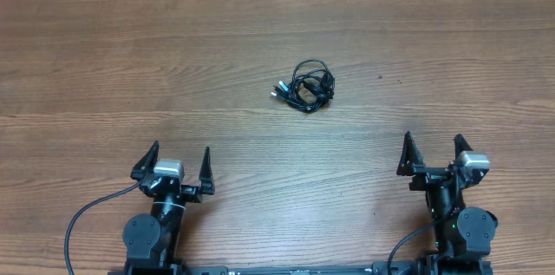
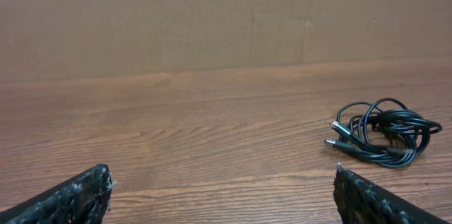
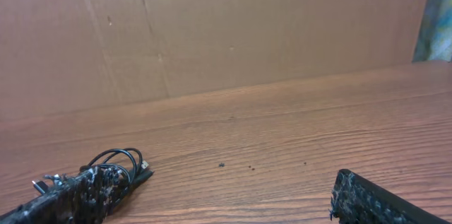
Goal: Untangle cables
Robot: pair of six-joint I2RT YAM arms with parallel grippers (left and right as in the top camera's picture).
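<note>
The cables (image 1: 308, 86) lie as a small tight black bundle with plug ends on the wooden table (image 1: 260, 41), a little right of its middle. Near the front edge at the left, my left gripper (image 1: 177, 162) stands open and holds nothing; in its wrist view the cables (image 2: 385, 133) lie ahead to the right. My right gripper (image 1: 432, 152) is open and bare at the front right. From the right wrist, the cables (image 3: 116, 166) show at the lower left, partly behind the left fingertip (image 3: 70, 199). Both grippers are well short of the bundle.
A brown cardboard wall (image 2: 212, 19) rises behind the table's far edge. A few dark specks (image 3: 222, 164) dot the wood right of the bundle. A thin black wire curves from each gripper back to the front edge.
</note>
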